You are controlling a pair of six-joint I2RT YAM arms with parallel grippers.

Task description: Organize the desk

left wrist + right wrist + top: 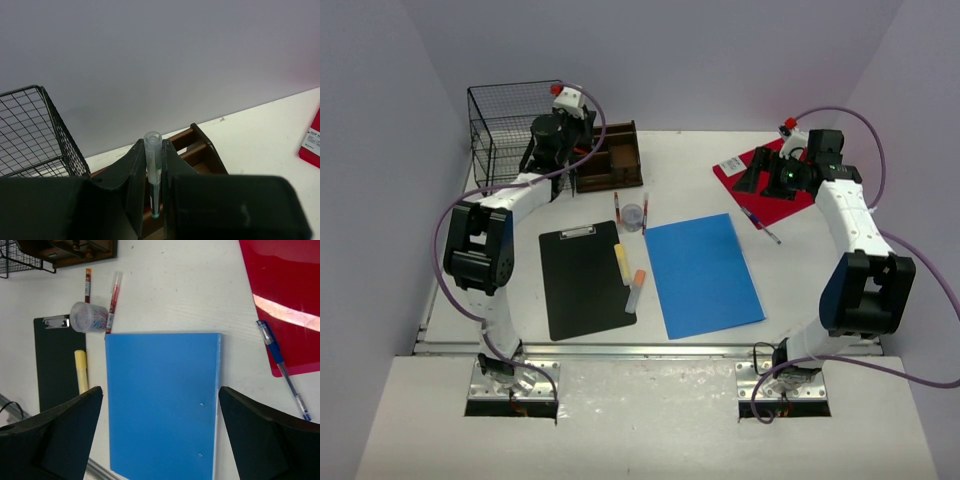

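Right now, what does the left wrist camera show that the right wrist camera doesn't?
Only left wrist: the left gripper shut on a clear plastic pen with a teal tip. Only right wrist: the open right gripper, a blue rectangular folder, a black clipboard, a yellow highlighter and a blue ballpoint pen. Both: the brown wooden organizer, the black wire basket, the red folder and the white desk.

Black clipboard (580,285), blue folder (703,275) — wire basket (500,130), wooden organizer (620,160)

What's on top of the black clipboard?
A yellow highlighter and an orange-capped marker lie along its right edge, partly overhanging. Anything under the clipboard is hidden.
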